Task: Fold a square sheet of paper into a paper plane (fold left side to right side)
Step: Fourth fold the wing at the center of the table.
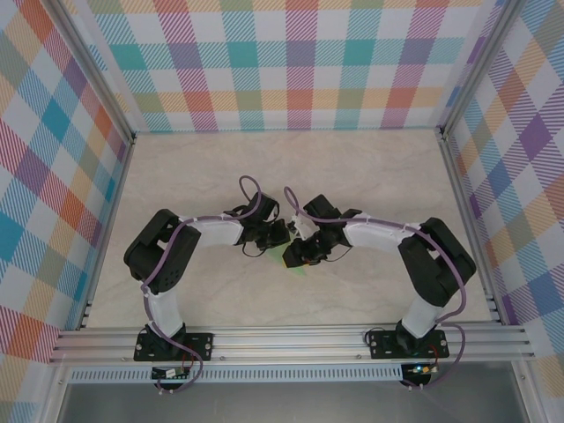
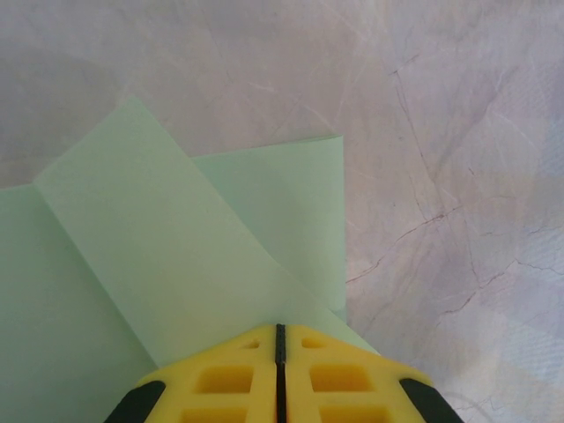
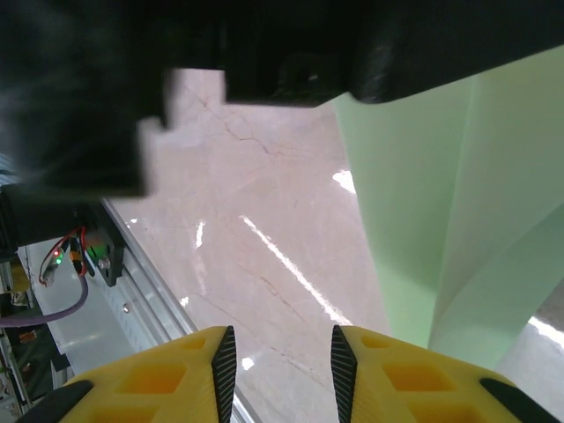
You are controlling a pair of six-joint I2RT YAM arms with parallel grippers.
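Pale-green and creased, the square sheet of paper (image 2: 176, 264) lies on the marbled tabletop (image 2: 458, 176), at the centre of the overhead view beneath the two wrists. In the left wrist view a diagonal flap crosses it from upper left to bottom centre. The left gripper (image 2: 280, 339) has its yellow fingers pressed together with no gap, tips resting over the lower end of that flap; whether a layer is nipped between them I cannot tell. The right gripper (image 3: 280, 352) stands parted, with bare table between its fingers and the paper standing up just beside it at the right of its frame. The step in hand looks like setting a fold. To do it well, the closed left fingers should pin the flap flat and press along the crease from end to end, edges kept aligned, while the right fingers steady the loose side so the thin sheet neither slides nor buckles.
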